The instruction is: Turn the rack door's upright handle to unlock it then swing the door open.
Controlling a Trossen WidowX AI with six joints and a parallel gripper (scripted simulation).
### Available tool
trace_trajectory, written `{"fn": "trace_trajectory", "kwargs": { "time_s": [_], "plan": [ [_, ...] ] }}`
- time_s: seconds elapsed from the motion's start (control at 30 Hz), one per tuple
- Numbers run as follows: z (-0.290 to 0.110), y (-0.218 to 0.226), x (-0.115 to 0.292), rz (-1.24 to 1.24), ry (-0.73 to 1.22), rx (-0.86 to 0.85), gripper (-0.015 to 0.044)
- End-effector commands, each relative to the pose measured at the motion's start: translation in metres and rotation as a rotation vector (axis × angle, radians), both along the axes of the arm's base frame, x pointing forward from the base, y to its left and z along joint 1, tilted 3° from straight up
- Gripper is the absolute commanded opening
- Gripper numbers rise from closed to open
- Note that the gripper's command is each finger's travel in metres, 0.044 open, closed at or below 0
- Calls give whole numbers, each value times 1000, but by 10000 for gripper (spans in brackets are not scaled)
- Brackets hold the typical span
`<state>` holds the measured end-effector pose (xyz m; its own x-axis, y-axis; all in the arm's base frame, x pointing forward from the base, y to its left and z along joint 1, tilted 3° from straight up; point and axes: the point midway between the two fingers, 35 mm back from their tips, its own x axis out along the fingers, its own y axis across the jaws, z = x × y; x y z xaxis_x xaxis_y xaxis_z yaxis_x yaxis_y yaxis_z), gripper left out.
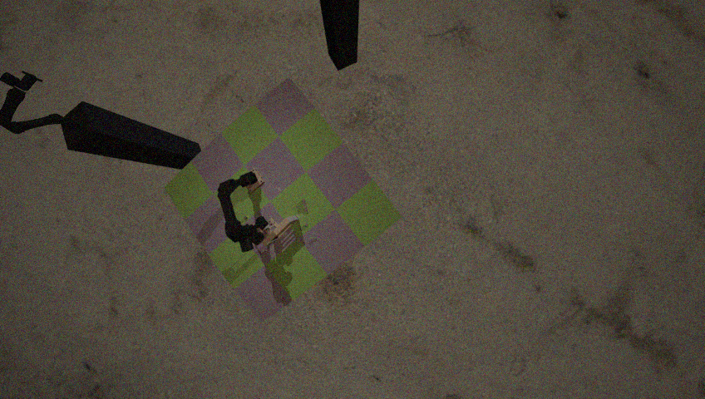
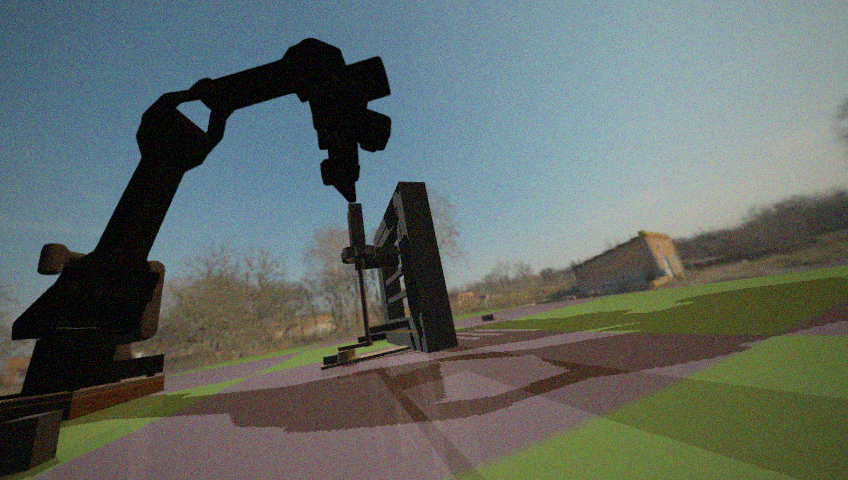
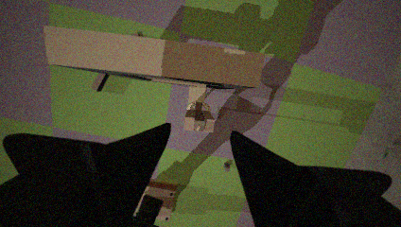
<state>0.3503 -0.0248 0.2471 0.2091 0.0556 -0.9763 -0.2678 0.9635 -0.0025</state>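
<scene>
The rack frame [image 1: 287, 228] [image 2: 429, 273] [image 3: 104, 49] stands upright on the checkered table [image 1: 368, 212] [image 2: 684, 440]. The slatted door looks closed in its frame. The door's handle [image 2: 355, 226] [image 3: 200, 113] is an upright bar on the arm's side of the door, seen nearly end-on in the wrist view. My gripper [image 2: 352, 200] [image 3: 200, 130] points down and is open and empty. Its fingertips are just above the handle's top in the exterior view, and the handle shows between and slightly beyond them in the wrist view. The exact gap and the handle's turn are hard to tell.
The arm's base [image 2: 89, 309] stands on the table, on the handle side of the rack. A low stepped foot [image 2: 345, 355] lies below the handle. A small dark block [image 2: 487, 317] lies beyond the rack. Large dark beams [image 1: 130, 135] [image 1: 341, 34] show near the table's edges.
</scene>
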Motion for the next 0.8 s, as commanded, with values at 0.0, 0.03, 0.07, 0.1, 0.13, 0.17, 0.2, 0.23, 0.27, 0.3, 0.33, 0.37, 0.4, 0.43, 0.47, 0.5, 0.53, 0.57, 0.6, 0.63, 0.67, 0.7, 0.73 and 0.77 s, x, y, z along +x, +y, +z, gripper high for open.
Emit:
{"fn": "trace_trajectory", "kwargs": {
  "time_s": [0.0,0.03,0.07,0.1,0.13,0.17,0.2,0.23,0.27,0.3,0.33,0.37,0.4,0.43,0.47,0.5,0.53,0.57,0.6,0.63,0.67,0.7,0.73,0.77],
  "plan": [
    [-3,0,-1,10,41,9,292],
    [-3,0,-1,10,41,9,292],
    [-3,0,-1,10,41,9,292],
    [-4,0,-1,10,42,9,292],
    [-4,0,-1,10,43,9,292],
    [-6,0,-1,10,45,8,292],
    [-7,0,0,10,48,8,292],
    [-9,0,0,10,50,7,292],
    [-10,0,0,11,53,6,292],
    [-12,0,1,11,55,6,292],
    [-14,0,1,11,58,5,292],
    [-15,0,1,11,61,5,292],
    [-17,0,2,12,63,4,292],
    [-18,0,2,12,66,4,292],
    [-20,1,2,12,69,3,292],
    [-22,1,2,12,71,3,292],
    [-23,1,3,12,74,2,292],
    [-25,1,3,13,76,1,292],
    [-26,1,3,13,79,1,292],
    [-28,1,3,13,82,0,292],
    [-30,1,4,13,84,0,292],
    [-31,1,4,14,87,-1,292],
    [-33,1,4,14,90,-1,292],
    [-34,1,4,14,92,-2,292]
  ]
}}
